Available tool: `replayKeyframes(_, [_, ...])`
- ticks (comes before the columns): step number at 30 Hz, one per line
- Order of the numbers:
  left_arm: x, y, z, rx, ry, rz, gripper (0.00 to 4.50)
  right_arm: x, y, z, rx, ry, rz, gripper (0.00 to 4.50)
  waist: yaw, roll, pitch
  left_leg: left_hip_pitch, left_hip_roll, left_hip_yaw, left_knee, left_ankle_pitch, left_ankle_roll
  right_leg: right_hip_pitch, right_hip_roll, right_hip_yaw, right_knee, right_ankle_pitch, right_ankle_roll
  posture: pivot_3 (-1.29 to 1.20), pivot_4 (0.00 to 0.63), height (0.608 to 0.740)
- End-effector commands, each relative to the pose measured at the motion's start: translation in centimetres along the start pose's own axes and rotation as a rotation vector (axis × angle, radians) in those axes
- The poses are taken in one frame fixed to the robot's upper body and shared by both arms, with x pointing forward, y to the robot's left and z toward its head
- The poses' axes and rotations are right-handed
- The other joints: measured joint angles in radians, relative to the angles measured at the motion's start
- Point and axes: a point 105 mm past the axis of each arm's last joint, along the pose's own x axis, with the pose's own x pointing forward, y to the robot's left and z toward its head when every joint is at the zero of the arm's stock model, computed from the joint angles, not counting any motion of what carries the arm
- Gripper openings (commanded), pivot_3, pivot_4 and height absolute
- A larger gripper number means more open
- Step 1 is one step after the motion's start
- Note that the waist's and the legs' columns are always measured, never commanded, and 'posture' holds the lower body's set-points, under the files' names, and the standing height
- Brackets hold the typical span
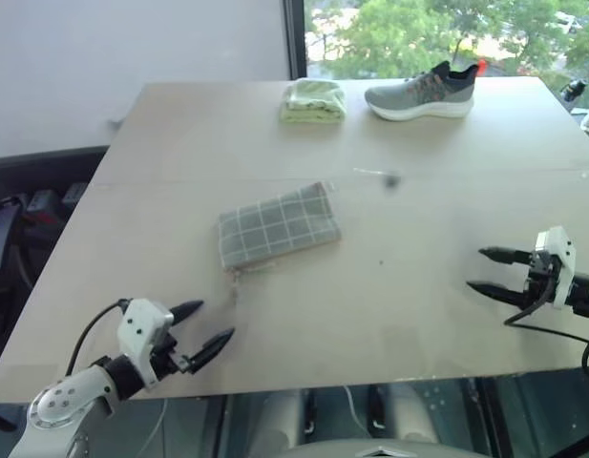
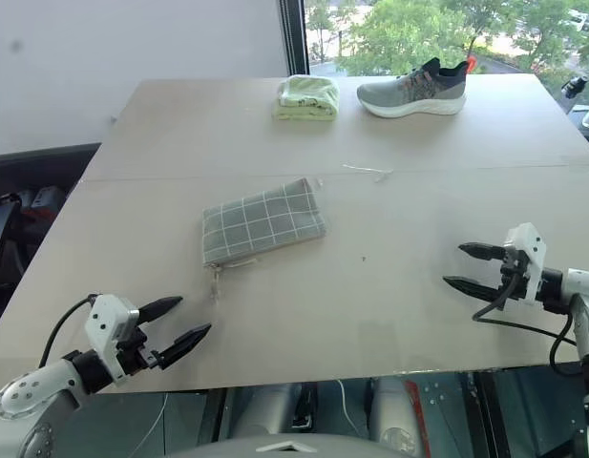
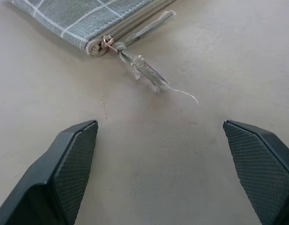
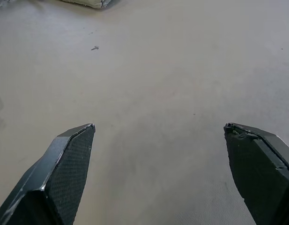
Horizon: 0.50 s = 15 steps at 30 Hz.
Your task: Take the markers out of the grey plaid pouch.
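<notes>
Pouch (image 1: 278, 226) lies flat — seemingly zipped, contents hidden.

Soft, flat, rectangular grey fabric pouch with thin white grid lines (image 1: 278, 227), lying flat on the pale beige surface (image 1: 418, 305) near its middle. The long axis is slightly skewed, the far-right corner raised toward the back of the surface. The zipped edge faces the near side; in the left wrist view the zip appears closed, with a small coppery ring and a clear, narrow pull tab (image 3: 143, 70) trailing from the near-left corner onto the surface. No contents can be made out; the pouch looks only slightly filled, though this is hard to judge.
</notes>
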Motion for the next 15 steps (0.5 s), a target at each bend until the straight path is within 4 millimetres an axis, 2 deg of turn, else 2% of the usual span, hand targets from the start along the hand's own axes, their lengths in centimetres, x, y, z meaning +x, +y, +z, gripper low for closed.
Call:
replayKeyframes(1, [-0.1,1.7,1.3,0.078,-0.034,0.108,4.43,-0.2,0.2,1.2,-0.035,-0.022,0.021,4.50,0.001,0.000,0.000,0.000,0.000,0.000,0.000,0.000,0.000,0.000,0.000,0.000,0.000,0.000,0.000,0.00,0.150,0.740])
replayKeyframes(4, [0.5,2.7,2.0,0.122,-0.029,0.127,4.43,0.7,2.2,3.2,0.012,-0.115,0.101,4.50,0.002,0.000,0.000,0.000,0.000,0.000,0.000,0.000,0.000,0.000,0.000,0.000,0.001,0.000,0.000,0.00,0.150,0.740])
replayKeyframes(7, [0.6,4.1,2.5,0.325,0.003,0.145,4.43,0.8,4.2,3.9,0.023,-0.098,0.170,4.50,0.001,0.000,0.000,0.000,0.000,0.000,0.000,0.000,0.000,0.000,0.000,0.000,0.002,0.000,0.000,0.00,0.150,0.740])
replayKeyframes(11, [0.3,7.4,3.6,0.638,0.030,0.195,4.43,0.1,4.5,4.8,0.035,-0.111,0.166,4.50,0.001,0.000,0.000,0.000,0.000,0.000,0.000,0.000,-0.001,0.000,-0.001,0.000,0.001,0.000,0.000,0.00,0.150,0.740])
replayKeyframes(15, [1.6,8.5,4.2,0.959,0.032,0.129,4.43,0.1,4.8,5.5,0.034,-0.113,0.170,4.50,0.004,0.000,0.000,0.000,0.000,0.000,0.000,-0.003,-0.005,0.000,-0.003,-0.001,0.001,0.000,-0.001,0.00,0.150,0.740])
